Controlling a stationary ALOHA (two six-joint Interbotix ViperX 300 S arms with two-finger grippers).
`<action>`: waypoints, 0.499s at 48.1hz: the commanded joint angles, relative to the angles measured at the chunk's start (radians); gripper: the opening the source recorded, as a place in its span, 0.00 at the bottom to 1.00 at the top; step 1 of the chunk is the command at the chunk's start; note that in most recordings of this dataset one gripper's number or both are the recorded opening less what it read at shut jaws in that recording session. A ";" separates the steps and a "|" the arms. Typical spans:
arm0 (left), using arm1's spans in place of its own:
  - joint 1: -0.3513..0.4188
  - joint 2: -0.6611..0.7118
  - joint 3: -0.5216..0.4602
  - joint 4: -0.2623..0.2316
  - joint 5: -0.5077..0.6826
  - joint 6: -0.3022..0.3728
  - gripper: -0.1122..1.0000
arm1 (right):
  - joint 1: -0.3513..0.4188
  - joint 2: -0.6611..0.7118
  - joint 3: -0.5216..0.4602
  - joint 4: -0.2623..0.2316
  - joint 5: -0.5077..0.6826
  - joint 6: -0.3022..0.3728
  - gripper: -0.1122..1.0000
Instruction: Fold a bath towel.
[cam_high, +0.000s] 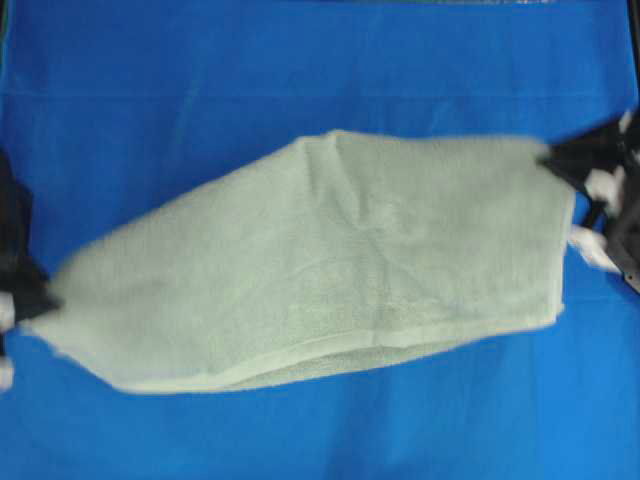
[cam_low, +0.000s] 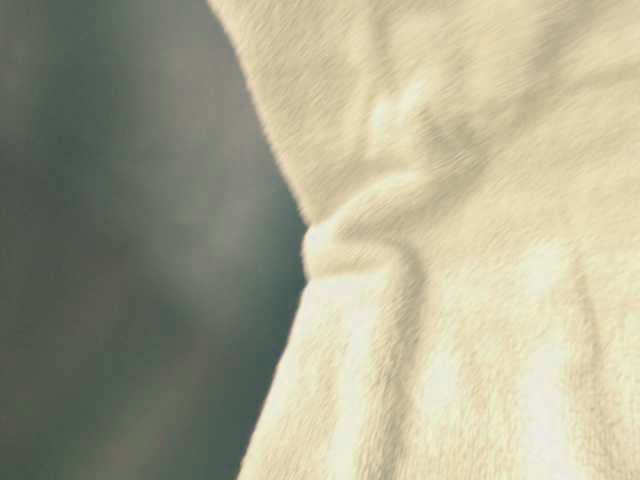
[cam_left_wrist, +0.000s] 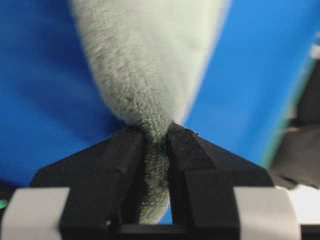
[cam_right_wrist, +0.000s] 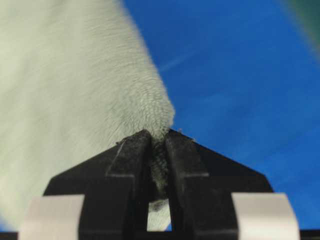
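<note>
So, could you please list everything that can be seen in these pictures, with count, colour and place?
towel: one, pale sage green, stretched across the middle of the table between the two grippers, doubled over, with a second layer showing along its lower edge
table: one, covered in bright blue, under the towel
left gripper: one, black, at the towel's left end, shut on a bunched corner
right gripper: one, black, at the towel's right end, shut on a corner
</note>
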 joint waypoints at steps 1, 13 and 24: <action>-0.064 0.041 -0.049 0.015 -0.075 -0.041 0.19 | -0.097 0.020 -0.029 -0.049 -0.025 -0.006 0.19; -0.156 0.236 -0.195 0.044 -0.164 -0.054 0.19 | -0.472 0.095 -0.054 -0.072 -0.281 -0.124 0.19; -0.186 0.402 -0.383 0.112 -0.163 -0.018 0.19 | -0.655 0.170 -0.092 -0.058 -0.400 -0.225 0.19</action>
